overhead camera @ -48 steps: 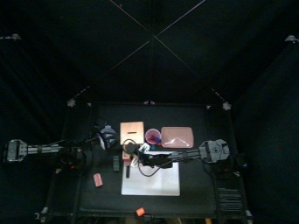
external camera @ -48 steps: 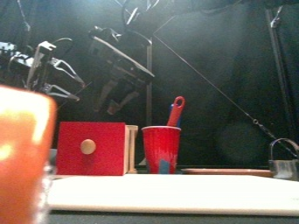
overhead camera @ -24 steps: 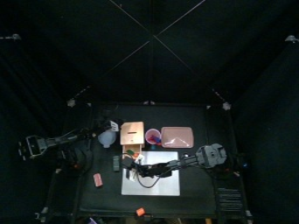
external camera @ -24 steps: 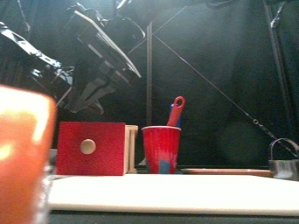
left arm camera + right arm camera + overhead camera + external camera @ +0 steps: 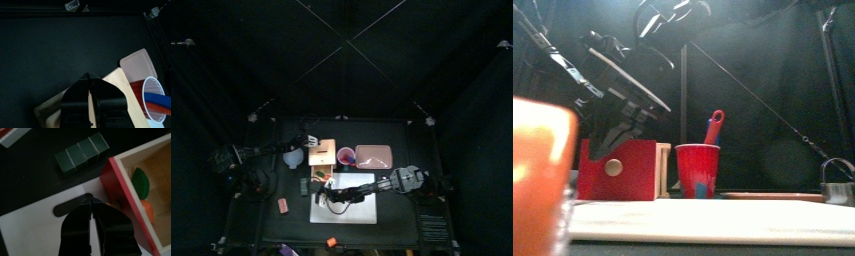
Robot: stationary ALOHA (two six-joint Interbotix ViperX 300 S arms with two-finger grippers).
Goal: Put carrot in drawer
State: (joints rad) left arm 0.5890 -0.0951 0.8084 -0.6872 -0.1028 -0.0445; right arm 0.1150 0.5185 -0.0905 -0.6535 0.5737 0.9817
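Swung in since a second ago, left gripper [image 5: 88,80] now above drawer [image 5: 123,87], jaws pressed together. Likewise pinched together on nothing, right gripper [image 5: 90,203], over white sheet [image 5: 33,233] beside the pulled-out section. Carrot [image 5: 148,210] lying inside, near green leaf [image 5: 141,180].

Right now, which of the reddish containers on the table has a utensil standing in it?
The tall red cup: a red-handled utensil sticks up out of it. The shallow pink tray beside it shows none.
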